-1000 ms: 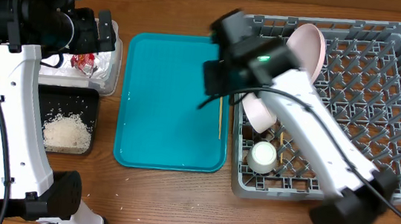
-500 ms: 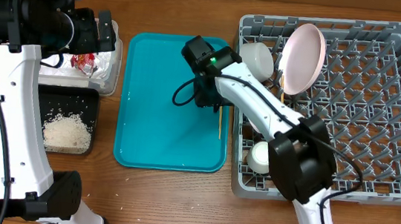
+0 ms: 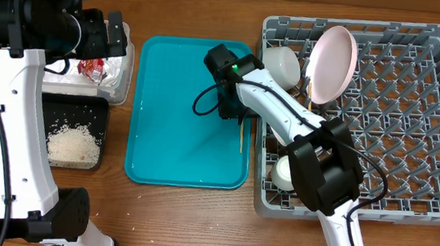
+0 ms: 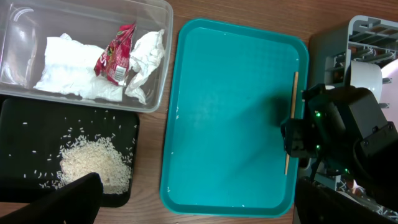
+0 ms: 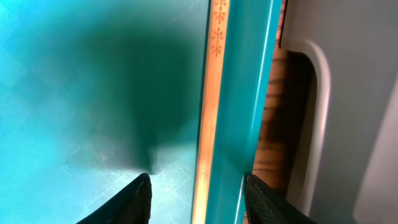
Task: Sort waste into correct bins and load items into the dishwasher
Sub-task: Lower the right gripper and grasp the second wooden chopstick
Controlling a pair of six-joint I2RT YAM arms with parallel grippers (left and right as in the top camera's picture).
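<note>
A wooden chopstick [image 3: 242, 133] lies along the right edge of the teal tray [image 3: 180, 111]; it also shows in the left wrist view [image 4: 290, 121] and the right wrist view [image 5: 210, 93]. My right gripper [image 5: 198, 199] is open, its fingers straddling the chopstick just above the tray; it shows from above [image 3: 230, 108]. My left gripper [image 4: 199, 208] is open and empty, high over the left side. The clear tub [image 4: 25, 25] holds white napkins [image 4: 68, 65] and a red sauce packet [image 4: 115, 53]. The black tray [image 4: 25, 124] holds rice [image 4: 93, 165]. The grey rack [image 3: 417, 119] holds a pink plate [image 3: 330, 62], a bowl [image 3: 279, 64] and a white cup [image 3: 287, 171].
Brown wooden table [image 3: 193, 218] all round. The rack's left wall [image 5: 323, 93] stands close to the right of the teal tray's rim. A few stray rice grains lie on the teal tray's edge [image 4: 176, 112].
My right arm swung from over the rack down to the teal tray's right edge, then lowered slightly over the chopstick. The left arm has not moved.
</note>
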